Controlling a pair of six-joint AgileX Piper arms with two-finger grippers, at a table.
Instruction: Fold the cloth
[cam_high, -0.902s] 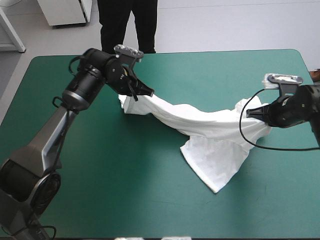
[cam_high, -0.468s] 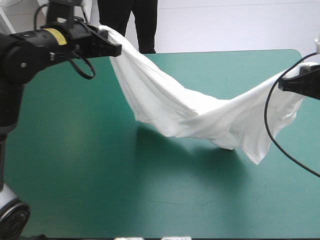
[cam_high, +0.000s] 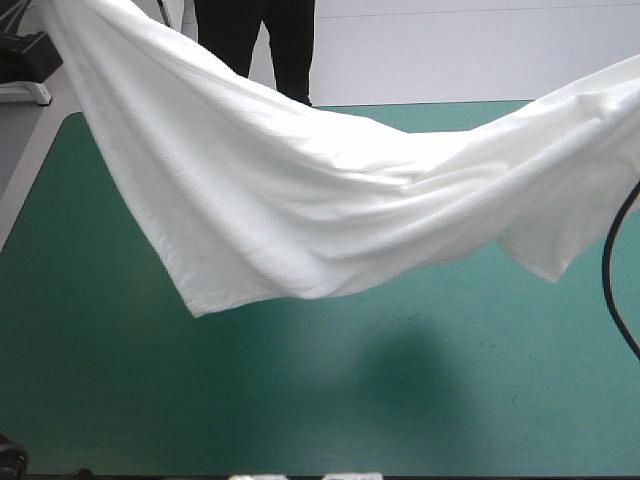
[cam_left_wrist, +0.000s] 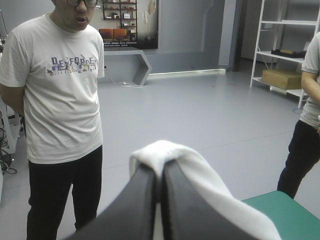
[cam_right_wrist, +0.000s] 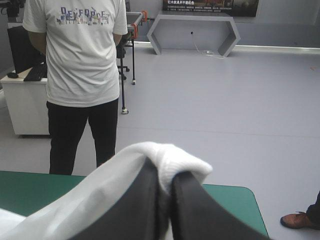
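Left pincer (cam_left_wrist: 159, 172) is clamped nearly flat on a bunched bit of the white T-shirt (cam_high: 330, 200), with cloth bulging over the black fingertips. The right pincer (cam_right_wrist: 166, 176) is doing the same on its end, so both are squeezed together with only fabric between. Only part of the left pincer shows in the high view, at the upper left edge. You see the shirt slung in the air from one upper corner to the other, sagging in the middle over the teal-green table (cam_high: 300, 400) and, as far as I can see, clear of it. I'd call this early: no fold in it at all, just one loose sheet. Laying it flat and every actual fold are left. Can't really tell which edge they've got, maybe the hem.
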